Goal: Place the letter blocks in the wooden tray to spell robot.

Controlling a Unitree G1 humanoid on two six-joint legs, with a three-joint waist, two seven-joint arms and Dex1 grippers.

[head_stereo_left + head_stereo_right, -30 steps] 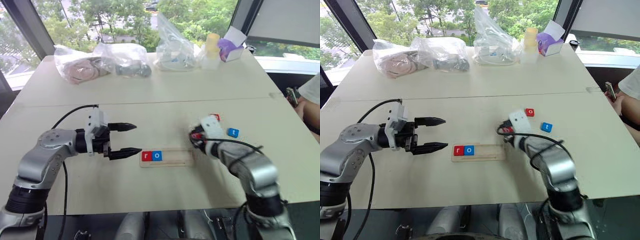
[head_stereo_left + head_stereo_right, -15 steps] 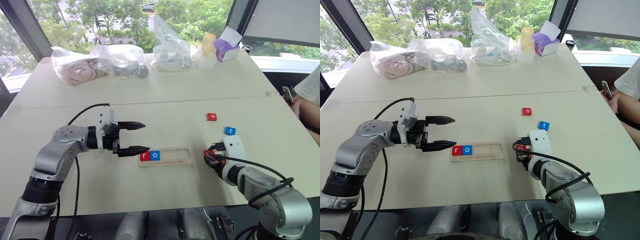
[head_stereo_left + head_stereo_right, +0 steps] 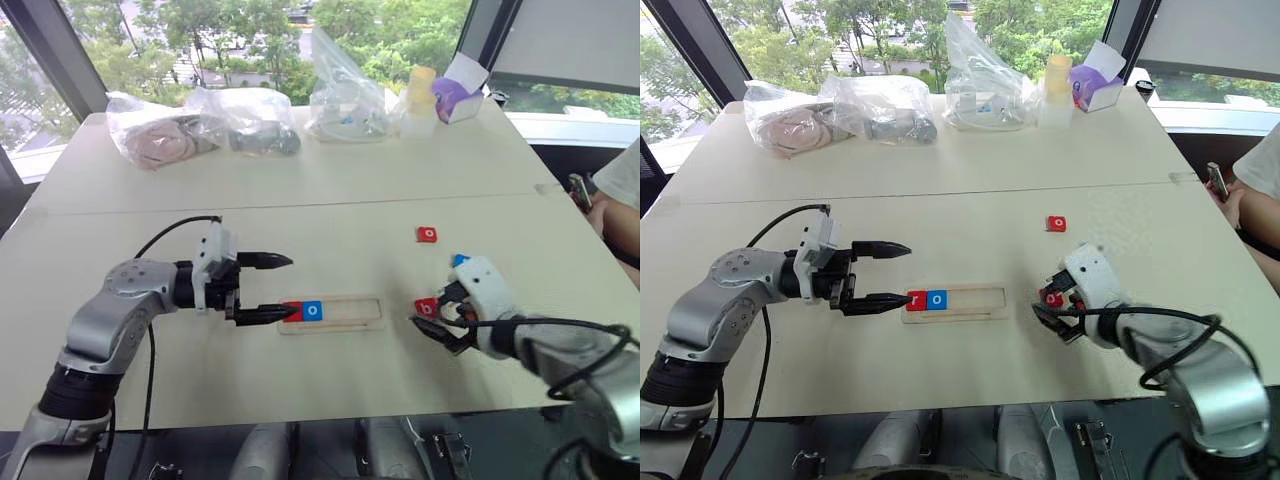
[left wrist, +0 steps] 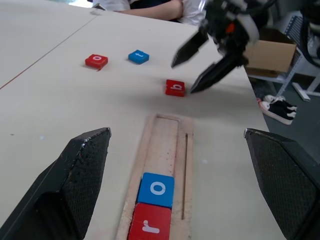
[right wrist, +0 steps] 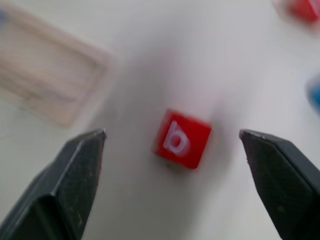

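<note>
The wooden tray (image 3: pixel 350 312) lies mid-table with a red r block (image 4: pixel 150 224) and a blue o block (image 3: pixel 313 311) at its left end. My left gripper (image 3: pixel 290 287) is open at that end, with one finger over the r block. A red b block (image 5: pixel 181 138) lies flat on the table just right of the tray. My right gripper (image 4: pixel 183 77) is open, its fingers on either side of the b block and apart from it. A red o block (image 3: pixel 427 234) and a blue t block (image 4: pixel 138 56) lie farther back on the right.
Clear plastic bags (image 3: pixel 160 125) (image 3: pixel 345 95), a bottle (image 3: pixel 422 100) and a purple box (image 3: pixel 455 90) line the table's far edge. A person (image 3: pixel 618 185) sits at the right side. A cardboard box (image 4: pixel 272 52) stands on the floor beyond the table.
My right forearm has swung out to the right, and its gripper now stands open around the b block. The left gripper has edged onto the tray's left end.
</note>
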